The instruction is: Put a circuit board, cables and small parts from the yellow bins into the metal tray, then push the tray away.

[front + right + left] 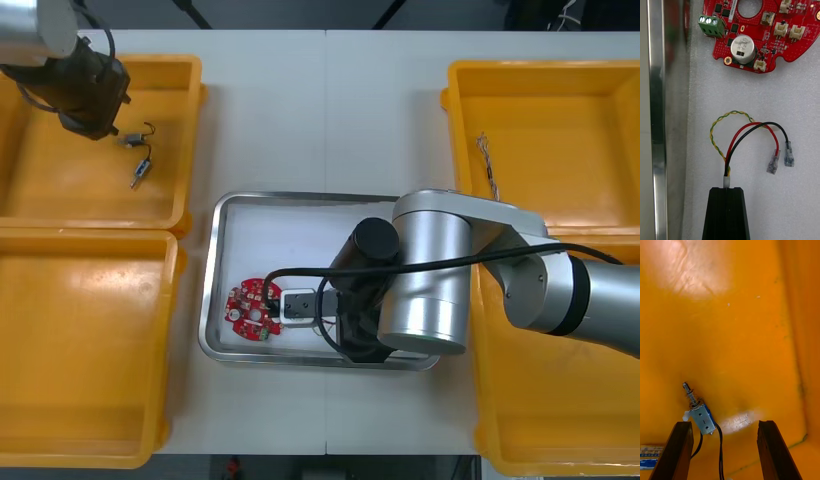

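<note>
**Right gripper [727, 188], over the near edge of the metal tray [657, 112].** The black fingers are pressed together on the white-sleeved end of the cable [752, 125]. The rest of the cable lies on the tray's white floor, between the fingertips and the circuit board [760, 33].

**Risks.**
- If the arm rises before the fingers part, the cable probably lifts back out of the tray.
- If the sleeve clings to a finger on release, the light, springy wires may trail after it.
- The loose terminals lie near the board, so a dragged cable could catch on the board's connectors and shift it.

**Cable.** It is a bundle of one red lead, one black lead and a twisted yellow-green pair. The wires arch away from the grip in open loops. The red and black leads end in clear-sleeved metal terminals, side by side and apart from the board.

**Board.** It is red and round, with a silver can, a green terminal block and white sockets. It rests at the tray's near-left corner.

**Left gripper [725, 423], inside the far-left yellow bin [733, 315].** The fingers are spread wide above the bin floor. A small metal part [700, 416] with black leads lies close against one finger, off-centre. A closure here may therefore nip only its edge or its leads.
</note>
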Controlling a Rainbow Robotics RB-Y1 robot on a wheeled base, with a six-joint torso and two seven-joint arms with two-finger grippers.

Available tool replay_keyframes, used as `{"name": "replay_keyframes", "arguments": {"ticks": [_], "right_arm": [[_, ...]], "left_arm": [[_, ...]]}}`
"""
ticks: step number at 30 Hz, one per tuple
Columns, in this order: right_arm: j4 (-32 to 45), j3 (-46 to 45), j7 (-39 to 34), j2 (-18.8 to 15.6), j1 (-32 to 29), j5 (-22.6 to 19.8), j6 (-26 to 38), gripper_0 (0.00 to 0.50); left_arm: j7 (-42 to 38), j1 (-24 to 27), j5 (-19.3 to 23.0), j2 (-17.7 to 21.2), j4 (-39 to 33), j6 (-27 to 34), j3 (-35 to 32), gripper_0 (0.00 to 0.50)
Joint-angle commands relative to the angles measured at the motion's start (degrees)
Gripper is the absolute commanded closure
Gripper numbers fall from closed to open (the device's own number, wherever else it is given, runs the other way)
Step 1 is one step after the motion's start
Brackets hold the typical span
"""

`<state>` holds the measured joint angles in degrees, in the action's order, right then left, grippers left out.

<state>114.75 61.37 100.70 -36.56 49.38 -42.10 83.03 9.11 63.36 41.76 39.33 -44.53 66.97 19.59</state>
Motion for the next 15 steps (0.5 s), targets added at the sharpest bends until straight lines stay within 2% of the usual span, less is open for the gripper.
{"name": "replay_keyframes", "arguments": {"ticks": [1, 11, 13, 15], "right_arm": [[0.65, 1.20, 2.57, 0.96, -0.87, 2.46, -2.53, 0.500], [0.92, 1.55, 2.31, -0.01, -2.45, 3.69, -4.55, 0.500], [1.71, 1.38, 1.96, -0.27, -2.54, 4.22, -4.46, 0.398], [2.76, 0.50, 1.61, -1.06, -2.54, 4.57, -3.76, 0.210]], "left_arm": [[-1.99, 3.26, -0.37, -1.97, 2.78, -1.76, 1.33, 0.000], [-0.93, 3.26, 0.78, -3.73, 5.77, -2.11, 1.42, 0.000], [-0.85, 3.26, 1.04, -3.91, 5.77, -2.02, 1.42, 0.000], [-0.58, 3.26, 1.21, -4.17, 5.77, -2.11, 1.42, 0.000]]}}
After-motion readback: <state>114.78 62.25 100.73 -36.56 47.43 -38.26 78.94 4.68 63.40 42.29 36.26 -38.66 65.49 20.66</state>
